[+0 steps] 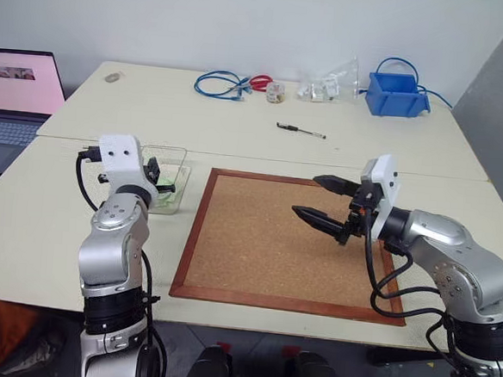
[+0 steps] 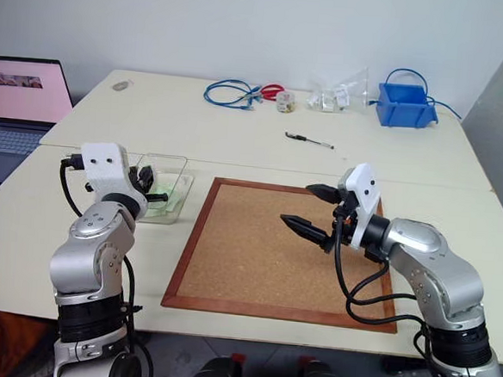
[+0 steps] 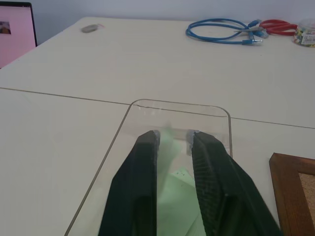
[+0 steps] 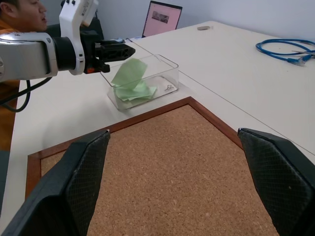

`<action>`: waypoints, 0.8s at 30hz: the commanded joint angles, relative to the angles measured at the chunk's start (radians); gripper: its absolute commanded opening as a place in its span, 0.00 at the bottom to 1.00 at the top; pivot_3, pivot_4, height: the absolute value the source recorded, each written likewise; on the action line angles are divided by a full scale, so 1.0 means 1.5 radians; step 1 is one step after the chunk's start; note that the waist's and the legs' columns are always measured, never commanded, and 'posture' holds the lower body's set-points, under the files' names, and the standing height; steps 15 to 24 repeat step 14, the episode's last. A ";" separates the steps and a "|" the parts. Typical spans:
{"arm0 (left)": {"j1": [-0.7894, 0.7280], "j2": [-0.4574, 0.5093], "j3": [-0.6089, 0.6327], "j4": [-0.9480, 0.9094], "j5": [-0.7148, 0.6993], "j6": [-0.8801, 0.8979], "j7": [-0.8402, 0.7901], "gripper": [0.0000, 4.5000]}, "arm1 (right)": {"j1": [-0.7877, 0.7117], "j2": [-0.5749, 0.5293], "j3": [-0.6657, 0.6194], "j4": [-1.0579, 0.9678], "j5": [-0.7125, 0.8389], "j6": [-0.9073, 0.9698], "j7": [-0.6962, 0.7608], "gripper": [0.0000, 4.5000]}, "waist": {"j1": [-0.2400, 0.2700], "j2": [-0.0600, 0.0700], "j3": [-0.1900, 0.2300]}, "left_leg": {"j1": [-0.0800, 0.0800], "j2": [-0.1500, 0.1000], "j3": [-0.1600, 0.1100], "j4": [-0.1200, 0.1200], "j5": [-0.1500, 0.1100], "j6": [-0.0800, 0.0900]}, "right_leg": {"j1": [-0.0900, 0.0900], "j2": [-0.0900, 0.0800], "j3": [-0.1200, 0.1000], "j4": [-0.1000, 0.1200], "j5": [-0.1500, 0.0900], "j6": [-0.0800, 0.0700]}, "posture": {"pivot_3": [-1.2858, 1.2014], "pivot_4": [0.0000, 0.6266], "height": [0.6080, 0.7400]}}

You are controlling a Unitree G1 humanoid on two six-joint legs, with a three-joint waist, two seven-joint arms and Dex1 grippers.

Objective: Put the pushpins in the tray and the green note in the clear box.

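Green note (image 4: 129, 74) seemingly dropping into clear box (image 4: 167, 66).

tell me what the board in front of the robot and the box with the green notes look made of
Board: looks like cork, speckled matte tan, in a glossy reddish-brown frame, probably wood. Clear box: likely hard plastic, transparent and shiny, the green notes showing through its walls.

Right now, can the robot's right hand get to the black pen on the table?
Probably yes. The right hand hovers open over the cork board, and the black pen lies on bare table beyond the board's far edge. Nothing stands between them, though it may be a stretch.
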 commanded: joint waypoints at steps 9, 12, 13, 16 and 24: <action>0.034 0.035 -0.035 -0.111 -0.039 0.015 -0.049 0.84 | 0.059 0.020 -0.025 -0.021 -0.067 -0.047 -0.089 0.98 | -0.001 0.000 0.000 | 0.000 0.000 0.000 0.000 0.000 0.000 | 0.000 0.000 0.000 0.000 0.000 0.000 | 0.52 0.24 1.00; 0.085 0.035 -0.069 -0.186 -0.060 0.019 -0.081 0.84 | 0.097 0.050 -0.028 -0.034 -0.115 -0.054 -0.169 0.98 | -0.001 0.000 0.000 | 0.000 0.000 0.000 0.000 0.000 0.000 | 0.000 0.000 0.000 0.000 0.000 0.000 | 0.52 0.24 1.00; 0.105 0.029 -0.081 -0.208 -0.066 0.020 -0.086 0.84 | 0.114 0.062 -0.027 -0.040 -0.131 -0.057 -0.195 0.98 | -0.001 0.000 0.000 | 0.000 0.001 0.000 0.000 0.000 0.000 | 0.000 0.000 0.001 0.000 0.000 0.000 | 0.52 0.24 1.00; 0.122 0.024 -0.090 -0.224 -0.073 0.021 -0.091 0.84 | 0.128 0.073 -0.023 -0.045 -0.146 -0.061 -0.216 0.98 | -0.001 0.000 0.000 | 0.000 0.001 0.001 0.000 0.000 0.000 | 0.000 0.000 0.001 0.000 0.000 0.000 | 0.52 0.24 1.00; 0.122 0.024 -0.090 -0.224 -0.073 0.021 -0.091 0.84 | 0.128 0.073 -0.023 -0.045 -0.146 -0.061 -0.216 0.98 | -0.001 0.000 0.000 | 0.000 0.001 0.001 0.000 0.000 0.000 | 0.000 0.000 0.001 0.000 0.000 0.000 | 0.52 0.24 1.00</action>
